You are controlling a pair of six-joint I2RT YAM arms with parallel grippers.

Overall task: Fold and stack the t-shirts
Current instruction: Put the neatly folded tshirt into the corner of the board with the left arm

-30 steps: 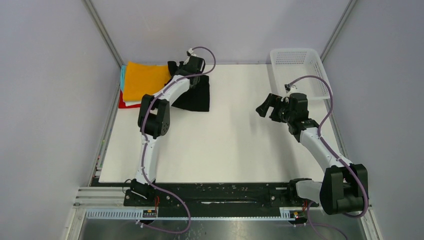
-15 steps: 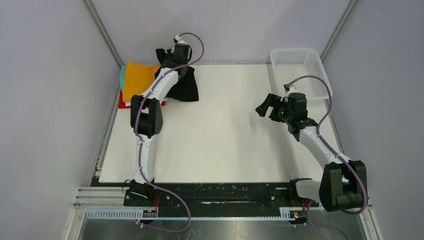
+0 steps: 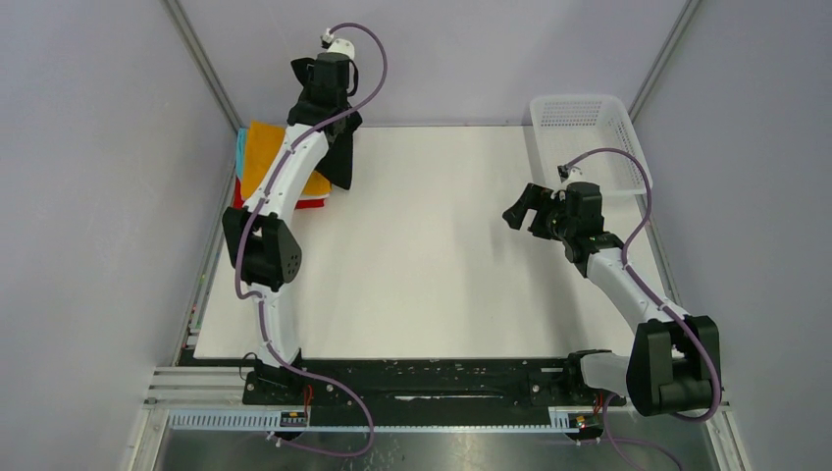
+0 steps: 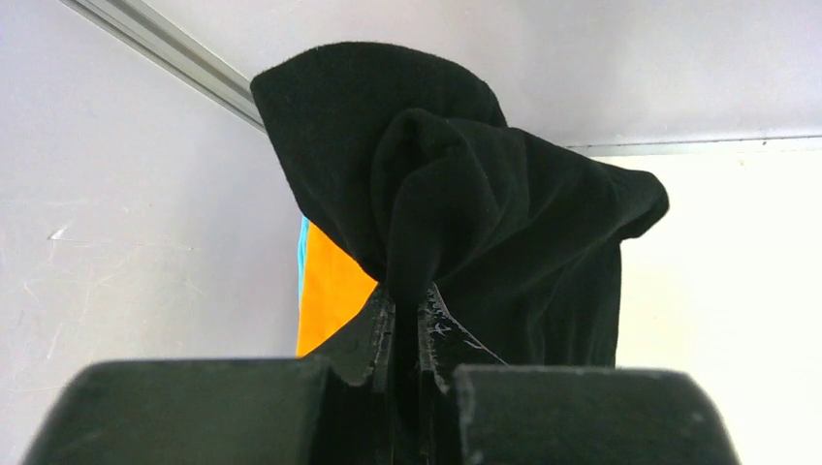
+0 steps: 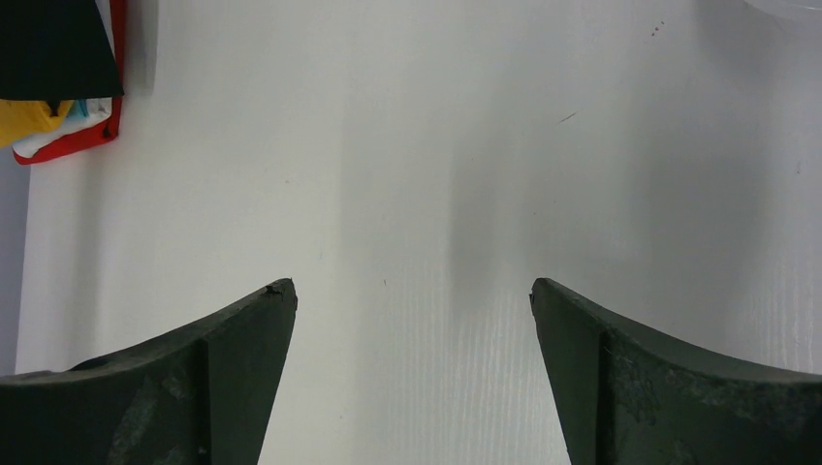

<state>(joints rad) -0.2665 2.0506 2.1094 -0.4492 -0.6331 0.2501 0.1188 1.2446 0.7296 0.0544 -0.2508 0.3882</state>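
The top view looks down from the near side. The left wrist view is close to the far-left shirt stack (image 3: 257, 159); the right wrist view sees it from afar.

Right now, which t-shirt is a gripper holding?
The black t-shirt: it hangs bunched from the shut left gripper. The orange t-shirt and the other coloured ones lie folded in a stack on the table.

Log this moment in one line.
left pincer: shut on black t-shirt, hanging beside folded stack | right pincer: open, empty, over table
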